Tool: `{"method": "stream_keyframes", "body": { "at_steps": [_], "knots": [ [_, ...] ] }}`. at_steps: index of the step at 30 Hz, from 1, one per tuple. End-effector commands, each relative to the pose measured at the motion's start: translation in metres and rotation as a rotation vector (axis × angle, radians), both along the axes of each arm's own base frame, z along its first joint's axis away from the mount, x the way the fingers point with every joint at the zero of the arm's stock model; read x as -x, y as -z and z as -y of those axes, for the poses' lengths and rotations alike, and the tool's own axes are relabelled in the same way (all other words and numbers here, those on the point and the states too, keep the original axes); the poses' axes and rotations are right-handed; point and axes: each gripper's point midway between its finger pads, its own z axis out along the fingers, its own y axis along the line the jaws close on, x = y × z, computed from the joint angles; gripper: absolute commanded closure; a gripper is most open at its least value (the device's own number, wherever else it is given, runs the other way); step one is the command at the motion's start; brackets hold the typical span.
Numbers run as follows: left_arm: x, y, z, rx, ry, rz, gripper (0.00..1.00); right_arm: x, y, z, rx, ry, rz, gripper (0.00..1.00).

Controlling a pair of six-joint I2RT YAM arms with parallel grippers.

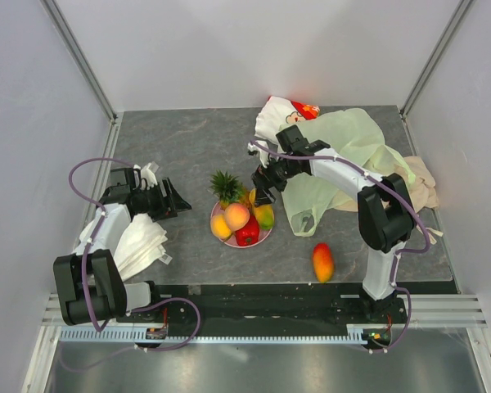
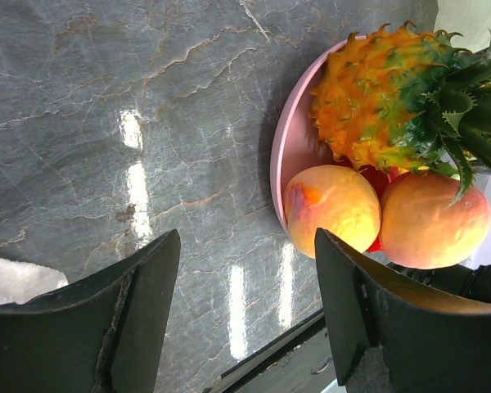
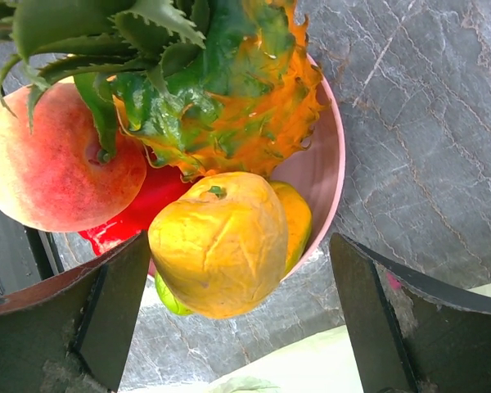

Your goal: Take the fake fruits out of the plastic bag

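Note:
A pink plate (image 1: 262, 240) at the table's middle holds a pineapple (image 1: 225, 187), a peach (image 1: 236, 215), an orange (image 1: 220, 226), a red pepper (image 1: 247, 234) and a yellow-green fruit (image 1: 264, 215). A yellow-red mango (image 1: 322, 262) lies alone near the front edge. The pale-green plastic bag (image 1: 348, 151) lies crumpled at the back right. My right gripper (image 1: 266, 182) hangs open at the plate's far right rim. In its wrist view the yellow fruit (image 3: 221, 246) rests between its spread fingers (image 3: 114, 311), touching neither. My left gripper (image 1: 173, 199) stands open left of the plate (image 2: 282, 155), holding nothing.
A white-and-red printed pouch (image 1: 290, 110) lies behind the bag and a beige cloth (image 1: 423, 184) beside it at the right edge. White folded material (image 1: 139, 241) sits under the left arm. Walls enclose the table on three sides.

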Motion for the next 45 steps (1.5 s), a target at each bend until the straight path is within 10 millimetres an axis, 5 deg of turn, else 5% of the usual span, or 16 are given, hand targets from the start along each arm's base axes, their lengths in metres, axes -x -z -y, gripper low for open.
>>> {"method": "stream_keyframes", "body": {
  "at_steps": [1,6,10,19,23,29,38,41,45],
  "knots": [
    [-0.006,-0.003,-0.002,-0.004,0.009,0.034,0.26,-0.02,-0.017,0.007,-0.014,0.079,0.039,0.02],
    [-0.007,-0.004,-0.002,-0.007,0.014,0.041,0.26,-0.042,-0.031,0.055,-0.032,0.23,0.034,0.02],
    [-0.01,-0.007,-0.002,-0.005,0.013,0.047,0.26,-0.035,-0.053,0.085,-0.022,0.25,0.105,0.02],
    [-0.014,-0.012,-0.002,0.005,0.012,0.059,0.26,-0.002,-0.021,0.114,0.101,0.318,0.004,0.02],
    [-0.016,-0.017,-0.001,0.004,0.017,0.065,0.26,0.016,-0.03,0.161,0.314,0.309,0.142,0.02],
    [-0.027,-0.029,-0.002,0.016,0.009,0.095,0.26,0.059,-0.068,0.267,0.612,0.427,0.169,0.02],
    [-0.049,-0.046,-0.008,-0.01,0.017,0.119,0.26,0.15,-0.031,0.437,0.924,0.752,-0.264,0.03],
    [-0.052,-0.043,-0.009,-0.008,0.017,0.106,0.26,0.175,-0.017,0.457,0.937,0.794,-0.379,0.03],
    [-0.055,-0.038,-0.008,-0.001,0.017,0.098,0.26,0.189,0.006,0.459,0.959,0.817,-0.421,0.02]
  ]
}}
